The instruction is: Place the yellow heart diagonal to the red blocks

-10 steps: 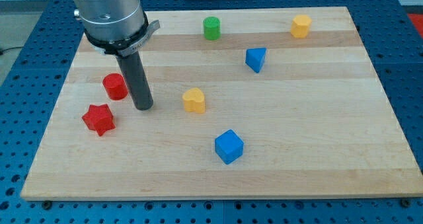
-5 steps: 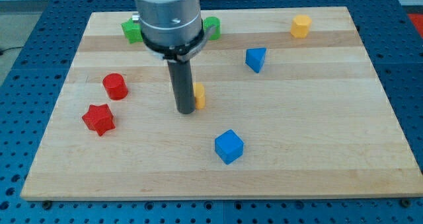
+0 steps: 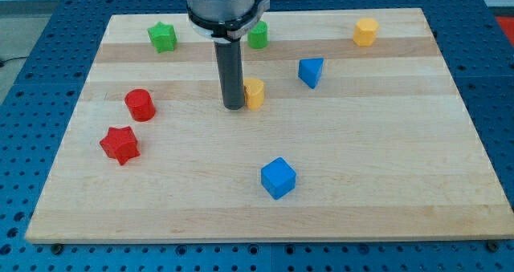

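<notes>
The yellow heart (image 3: 255,94) lies near the middle of the board, towards the view's top. My tip (image 3: 234,106) stands right against its left side, touching or nearly touching it. The red cylinder (image 3: 140,104) and the red star (image 3: 120,144) sit at the view's left, well to the left of the tip. The rod partly hides the heart's left edge.
A green star (image 3: 162,37) and a green cylinder (image 3: 258,35) lie near the top edge. A blue triangular block (image 3: 311,71) is right of the heart. A yellow hexagonal block (image 3: 365,31) is at top right. A blue cube (image 3: 279,178) sits lower middle.
My tip moved from beside the red cylinder rightward to the yellow heart, then towards the view's top. The heart shifted towards the view's top and to the right from its earlier spot.
</notes>
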Available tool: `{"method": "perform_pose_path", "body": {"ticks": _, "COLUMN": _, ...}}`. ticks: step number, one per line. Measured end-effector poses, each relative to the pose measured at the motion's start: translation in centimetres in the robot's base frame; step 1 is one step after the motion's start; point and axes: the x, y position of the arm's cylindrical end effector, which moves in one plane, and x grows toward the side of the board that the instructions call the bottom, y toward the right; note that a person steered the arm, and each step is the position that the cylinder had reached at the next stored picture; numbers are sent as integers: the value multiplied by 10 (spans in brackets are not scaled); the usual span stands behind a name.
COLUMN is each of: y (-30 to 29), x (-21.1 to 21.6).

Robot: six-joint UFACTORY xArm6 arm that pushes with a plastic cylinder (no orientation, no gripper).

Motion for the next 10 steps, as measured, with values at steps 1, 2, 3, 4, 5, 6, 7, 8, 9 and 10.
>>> {"method": "perform_pose_path", "body": {"ticks": 1, "y": -32, "x": -5}}
{"method": "perform_pose_path", "body": {"ticks": 2, "y": -96, "x": -11}}
{"method": "perform_pose_path", "body": {"ticks": 3, "y": -122, "x": -11}}
{"method": "perform_pose_path", "body": {"ticks": 4, "y": -122, "x": -12}}
{"method": "perform_pose_path", "body": {"ticks": 5, "y": -127, "x": -28}}
{"method": "perform_pose_path", "body": {"ticks": 6, "y": -131, "x": -41}}
{"method": "perform_pose_path", "body": {"ticks": 7, "y": -144, "x": -48}}
{"method": "perform_pose_path", "body": {"ticks": 8, "y": -155, "x": -43}}
{"method": "perform_pose_path", "body": {"ticks": 9, "y": -149, "x": -34}}
{"method": "perform_pose_path", "body": {"ticks": 10, "y": -148, "x": -19}}
